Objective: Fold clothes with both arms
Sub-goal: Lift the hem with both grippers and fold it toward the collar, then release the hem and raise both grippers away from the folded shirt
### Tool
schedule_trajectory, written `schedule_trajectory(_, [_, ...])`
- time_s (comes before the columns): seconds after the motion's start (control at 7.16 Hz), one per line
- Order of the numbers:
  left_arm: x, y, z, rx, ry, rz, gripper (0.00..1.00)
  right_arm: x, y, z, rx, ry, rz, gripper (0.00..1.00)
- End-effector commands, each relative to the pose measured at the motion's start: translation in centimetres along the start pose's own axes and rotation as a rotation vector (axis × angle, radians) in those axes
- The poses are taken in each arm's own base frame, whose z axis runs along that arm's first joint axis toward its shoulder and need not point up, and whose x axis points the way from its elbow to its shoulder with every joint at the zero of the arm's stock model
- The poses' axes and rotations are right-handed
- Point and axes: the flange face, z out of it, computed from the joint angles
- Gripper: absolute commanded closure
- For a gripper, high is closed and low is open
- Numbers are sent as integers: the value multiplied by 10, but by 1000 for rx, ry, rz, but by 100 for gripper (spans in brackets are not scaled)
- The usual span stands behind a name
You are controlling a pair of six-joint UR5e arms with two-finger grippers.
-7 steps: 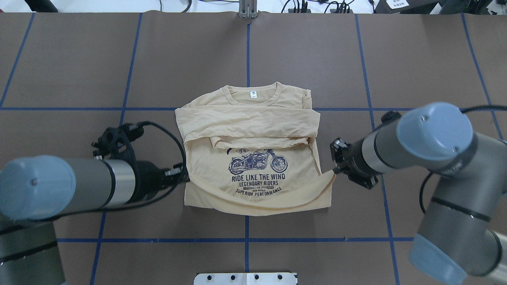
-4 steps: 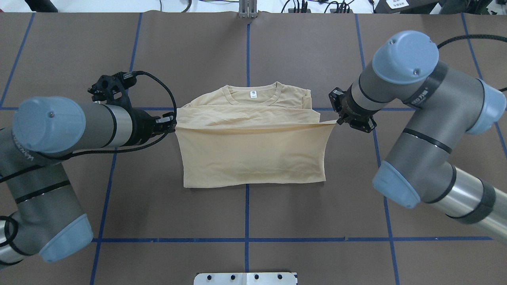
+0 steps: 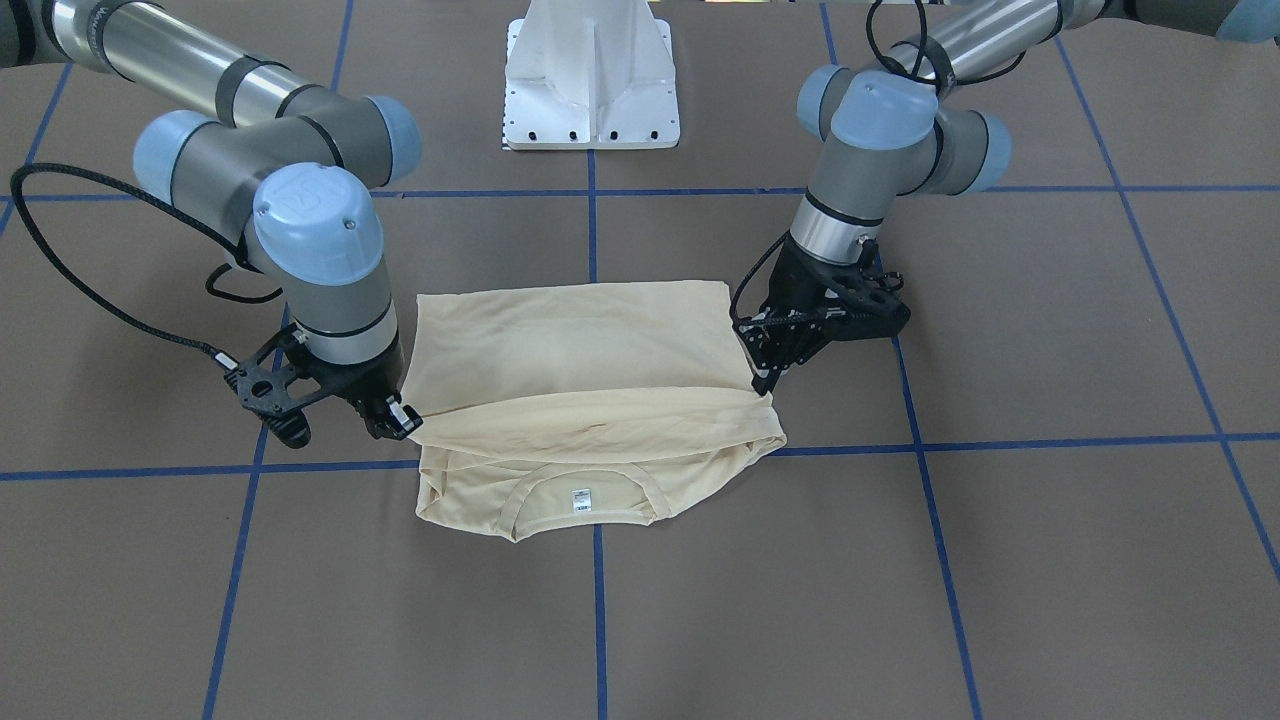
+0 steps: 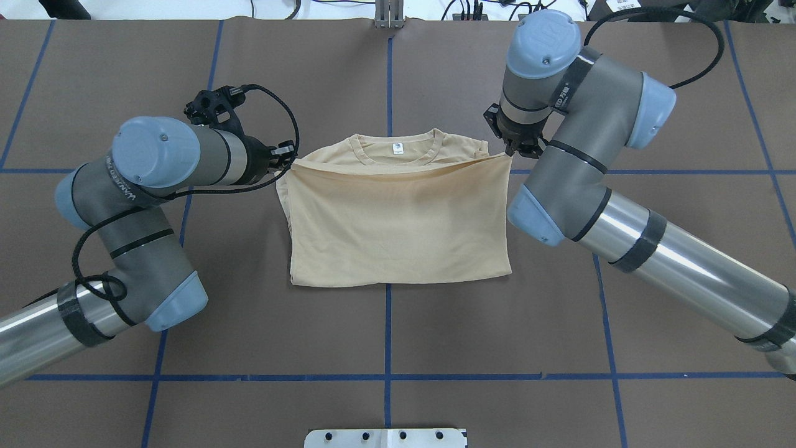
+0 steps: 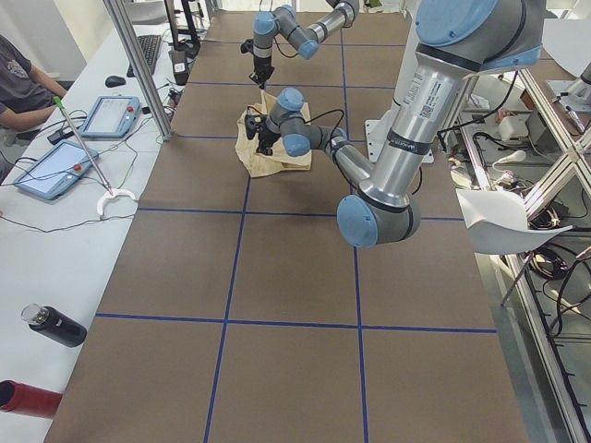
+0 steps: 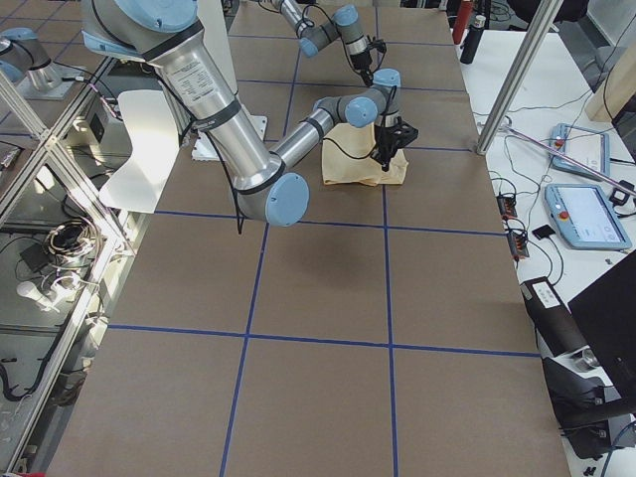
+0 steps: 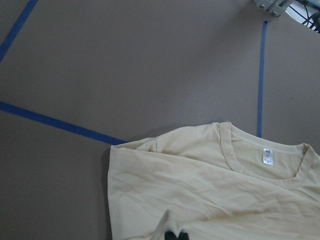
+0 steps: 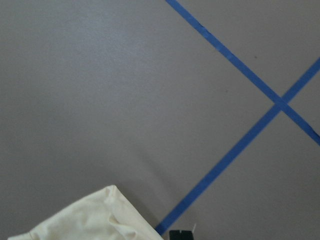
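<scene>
T-shirt (image 4: 398, 230) lies at the middle of the table (image 4: 124, 62), astride the centre tape line (image 4: 388, 81). Its collar label (image 4: 397, 149) points away from the robot, and its long axis runs side to side. The bottom-to-top fold is in hand: the left gripper (image 4: 287, 152) and right gripper (image 4: 515, 149) each have jaws pinching a hem corner just short of the neckline. Next move, as judged: lower both corners level, then release.

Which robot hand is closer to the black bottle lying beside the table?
Left. The left hand pinches the shirt corner on the side toward the black bottle; the right hand pinches the opposite corner, farther away.
</scene>
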Motion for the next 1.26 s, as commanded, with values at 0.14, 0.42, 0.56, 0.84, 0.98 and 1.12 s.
schedule_trajectory(0.14, [2,-27,42,30,-7,-13,100,-27,-16,47,46,-4,-17,100])
schedule_trajectory(0.42, [-2,-29,55,32,3,-12,100,-30,-18,58,50,-1,-19,100])
schedule_trajectory(0.56, [-7,-30,61,31,-10,-14,100,-39,-17,57,50,-9,-18,80])
schedule_trajectory(0.84, [-6,-38,56,43,14,-11,54,-52,-21,47,75,-29,-9,39])
schedule_trajectory(0.98, [-8,-66,41,75,43,71,40,-61,-42,23,83,-64,21,30])
schedule_trajectory(1.12, [-12,-72,35,70,50,80,40,-69,-36,6,72,-94,40,19])
